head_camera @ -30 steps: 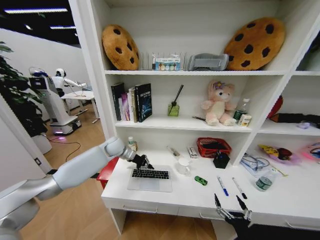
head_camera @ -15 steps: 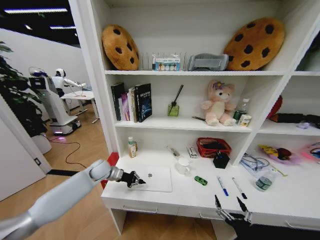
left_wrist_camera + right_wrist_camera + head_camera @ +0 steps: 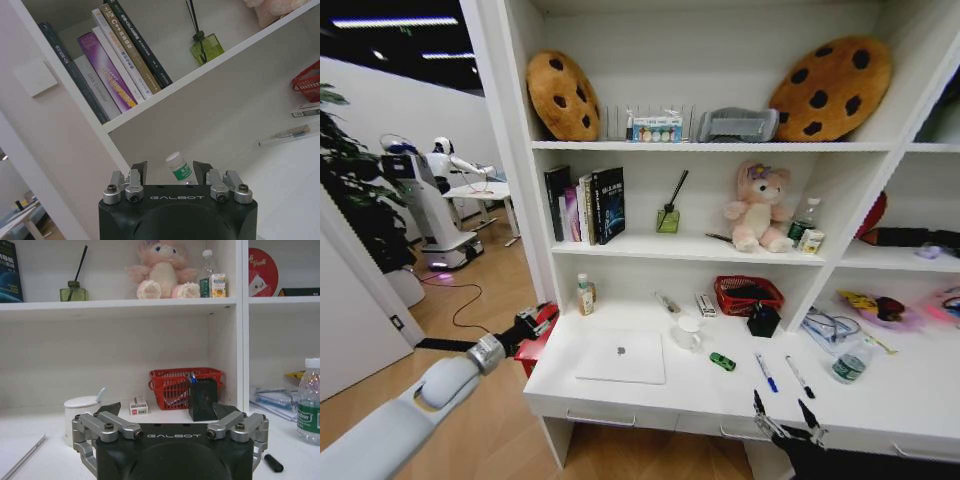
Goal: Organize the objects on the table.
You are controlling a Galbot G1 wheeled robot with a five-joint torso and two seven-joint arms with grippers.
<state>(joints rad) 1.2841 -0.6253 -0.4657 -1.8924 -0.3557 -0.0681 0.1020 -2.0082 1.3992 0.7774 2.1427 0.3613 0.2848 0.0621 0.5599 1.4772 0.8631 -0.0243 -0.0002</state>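
Basket (image 3: pixel 748 295) red, on table (image 3: pixel 880 400); pens (image 3: pixel 192 377) in holder (image 3: pixel 202 399).

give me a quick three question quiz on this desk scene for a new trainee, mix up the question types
1. True or false: the laptop on the table is shut.
2. Which lies nearer the laptop: A) the tiny green item or B) the two pens?
3. Fill in: the left gripper is off the table's ____ end.

Key
1. True; its lid faces up.
2. A.
3. Left; it is beside the red object, and the right gripper sits open at the front edge.
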